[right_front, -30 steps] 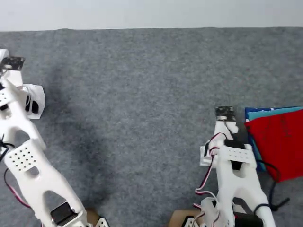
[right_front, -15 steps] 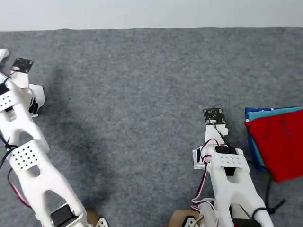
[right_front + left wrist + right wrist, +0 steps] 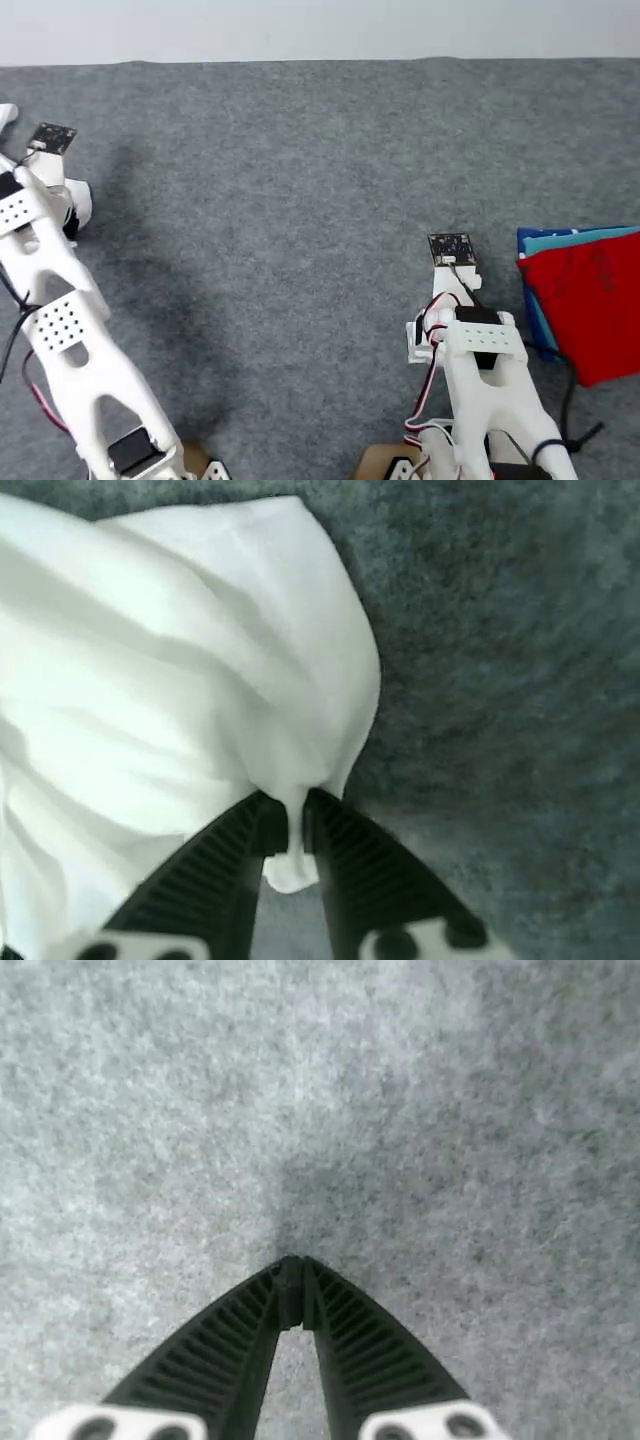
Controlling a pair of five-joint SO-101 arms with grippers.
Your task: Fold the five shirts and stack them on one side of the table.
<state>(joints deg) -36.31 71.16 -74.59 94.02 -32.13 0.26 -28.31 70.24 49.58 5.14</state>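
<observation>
Table [image 3: 300, 180]: grey felt covering, with a pale wall [image 3: 320, 28] along the far edge.
Stack at right edge: red shirt [image 3: 590, 300] lay on top, long axis near-to-far; blue shirts [image 3: 548, 238] showed beneath.
White shirt [image 3: 150, 680]: far left, bunched, axis unclear, pinched in the closed left pincer [image 3: 287, 825].
Right pincer [image 3: 291, 1295]: tips together, empty, just left of the stack.

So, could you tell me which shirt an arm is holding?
The white shirt, in the jaws of the left gripper; the red shirt and teal shirt beneath it lie stacked, ungripped.
</observation>
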